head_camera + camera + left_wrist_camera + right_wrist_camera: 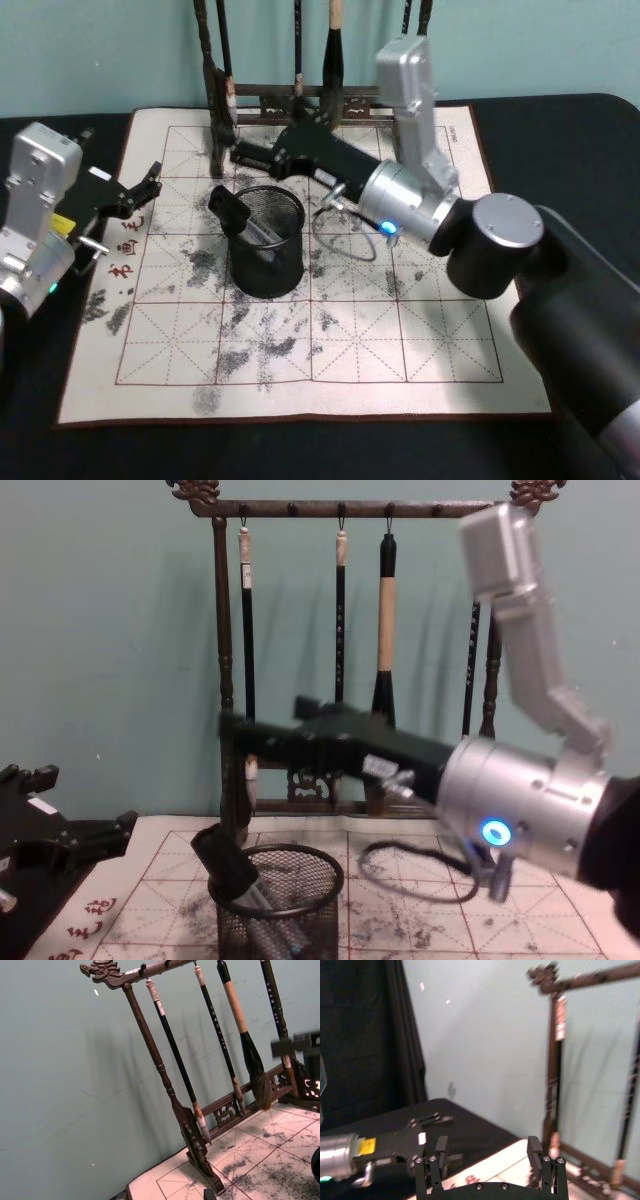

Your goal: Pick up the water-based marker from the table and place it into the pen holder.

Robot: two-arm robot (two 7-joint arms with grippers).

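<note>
The black mesh pen holder stands on the table's white gridded mat. A marker with a black cap and grey barrel leans inside it, its cap poking out over the rim on my left. My right gripper hovers above and behind the holder, near the rack, open with nothing between its fingers. My left gripper rests low at the mat's left edge, open and empty.
A tall dark wooden brush rack with several hanging brushes stands at the mat's far edge, just behind the right gripper. A teal wall rises behind it. The near half of the ink-stained mat is bare.
</note>
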